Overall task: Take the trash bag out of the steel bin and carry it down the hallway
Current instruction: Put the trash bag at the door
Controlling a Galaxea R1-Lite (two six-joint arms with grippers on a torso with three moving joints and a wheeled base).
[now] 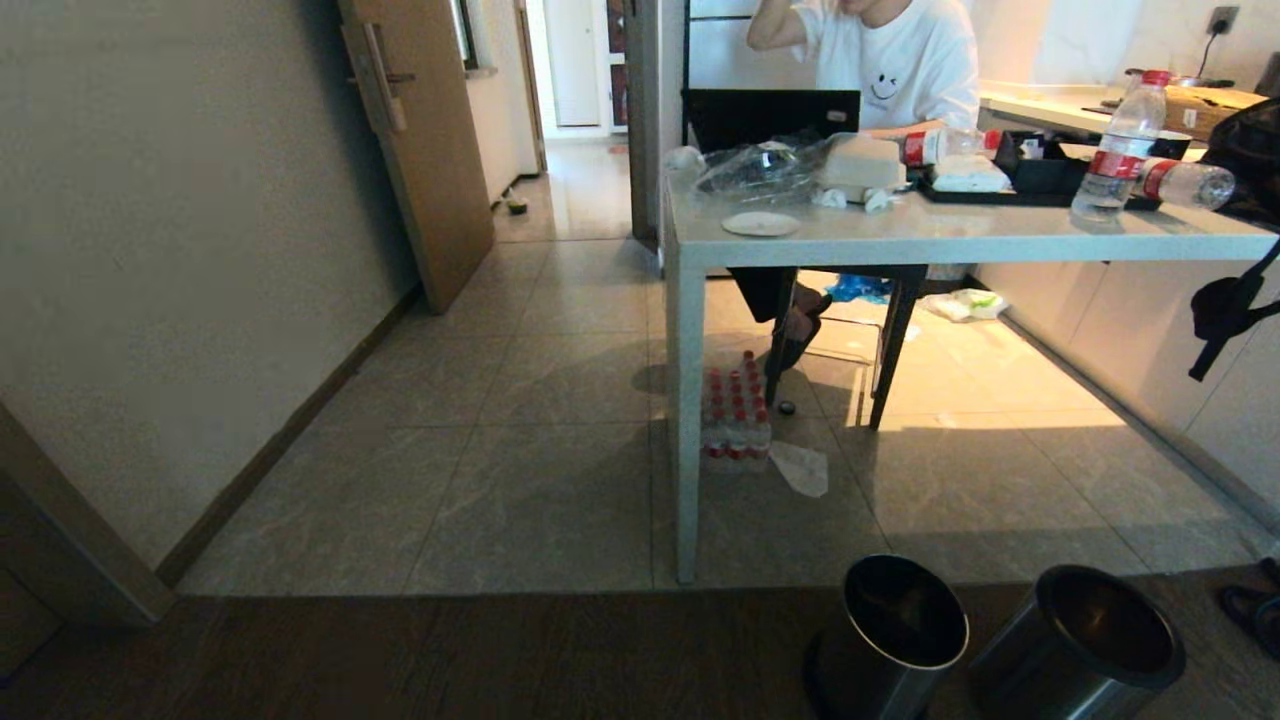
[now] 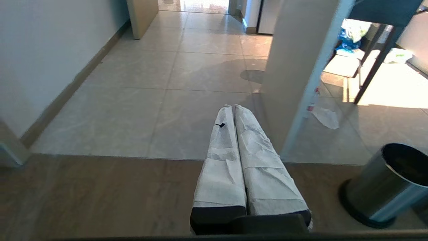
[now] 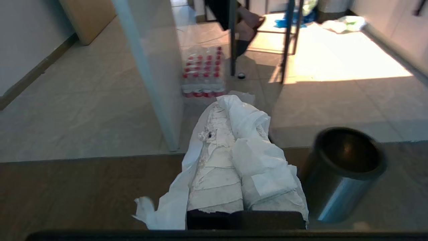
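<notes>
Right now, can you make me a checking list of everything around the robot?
Surface: beige tiled floor beyond dark wooden floor.
Job's things: two steel bins side by side; no trash bag seen inside them.
Clutter: pack of bottles under the table; loose bags on the tiles.
Grippers: left gripper shut, holding nothing; right gripper shut, wrapped in white material.
Cables: a power cord plugged into the wall socket above the counter.
Surroundings: a person sits behind the table; open door to the hallway.

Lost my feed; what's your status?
Left gripper shut, right gripper shut, both empty. Two steel bins ahead, no trash bag visible. Table leg near route.
</notes>
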